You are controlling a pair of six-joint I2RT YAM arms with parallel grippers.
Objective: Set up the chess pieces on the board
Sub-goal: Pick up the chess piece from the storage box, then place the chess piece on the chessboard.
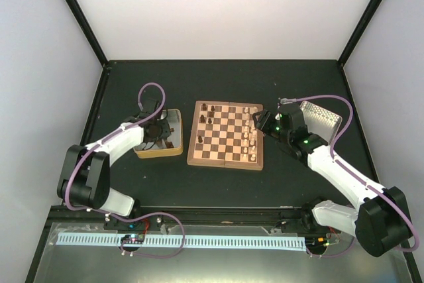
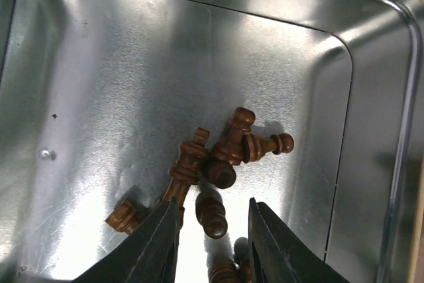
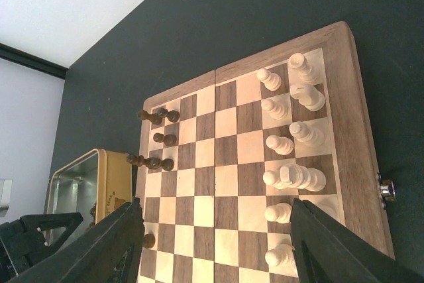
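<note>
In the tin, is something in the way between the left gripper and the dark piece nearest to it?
Nothing visible. The dark piece lies directly between the left gripper's open fingers; other dark pieces lie beyond and beside it in the tin.

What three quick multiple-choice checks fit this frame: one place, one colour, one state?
1. The left gripper is: A hanging high in the air; B down inside the tin; C folded back at the near edge.
2. The chess pieces seen in the tin are: A cream; B mixed; C dark brown.
3. The right gripper is: A open, empty; B shut on a cream piece; C shut on a dark piece.
B: tin walls surround it. C: every piece there is dark. A: its jaws stand wide, nothing between.
</note>
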